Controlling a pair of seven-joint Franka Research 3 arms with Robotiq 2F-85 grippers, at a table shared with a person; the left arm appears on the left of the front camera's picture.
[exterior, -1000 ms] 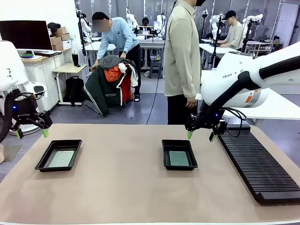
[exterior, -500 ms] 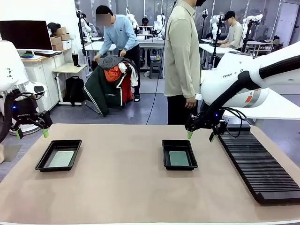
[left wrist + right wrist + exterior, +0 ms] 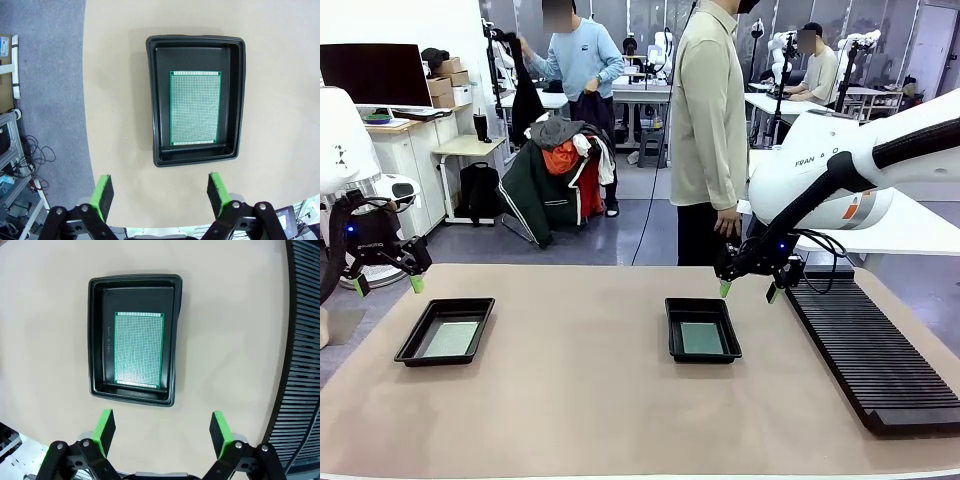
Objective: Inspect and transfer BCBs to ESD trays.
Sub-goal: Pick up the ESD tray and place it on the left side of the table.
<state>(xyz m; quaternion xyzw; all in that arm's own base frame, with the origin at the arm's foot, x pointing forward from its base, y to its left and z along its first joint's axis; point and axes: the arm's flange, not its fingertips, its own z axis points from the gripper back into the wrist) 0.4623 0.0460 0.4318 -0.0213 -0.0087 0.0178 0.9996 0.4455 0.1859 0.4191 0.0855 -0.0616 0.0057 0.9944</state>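
Hovering wide open and empty, the left gripper point(image 3: 387, 284) and right gripper point(image 3: 748, 291) hang above two ESD trays point(image 3: 416, 345) point(image 3: 672, 330), each holding a BCB point(image 3: 451, 338) point(image 3: 701, 338).

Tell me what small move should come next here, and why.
Probably none beyond holding clear. Each ESD tray, left and right, already has a BCB lying flat on its floor (). The left gripper and right gripper hang open and empty above the table, so the transfer looks done; at most, retract the arms.
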